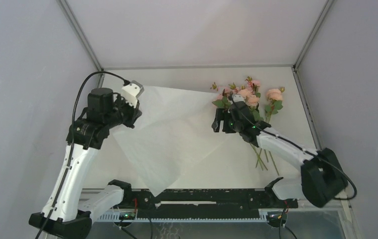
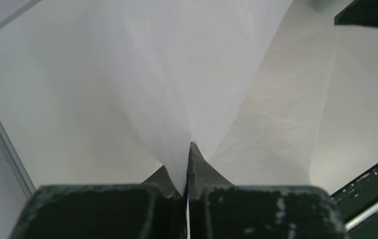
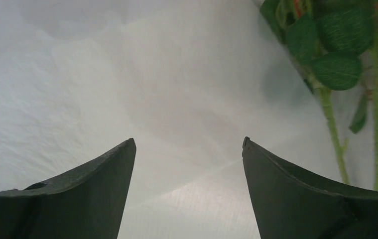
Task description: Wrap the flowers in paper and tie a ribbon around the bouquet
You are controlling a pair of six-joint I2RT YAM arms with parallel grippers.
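Wrapping seems barely begun: left jaws clench the paper's (image 1: 167, 129) raised far-left corner; right jaws hang released above its right edge, beside the flowers (image 1: 249, 94) far right. Next, paper must meet stems.

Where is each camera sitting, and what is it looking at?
Top external: above and behind the arms, looking down at the paper, the flowers and both arms.
Left wrist: on the left arm, looking along the left gripper, shut on the paper.
Right wrist: on the right arm, looking past the open right gripper at the paper and the flowers' green leaves.
Shared: all three show the paper; top and right wrist both show the flowers.
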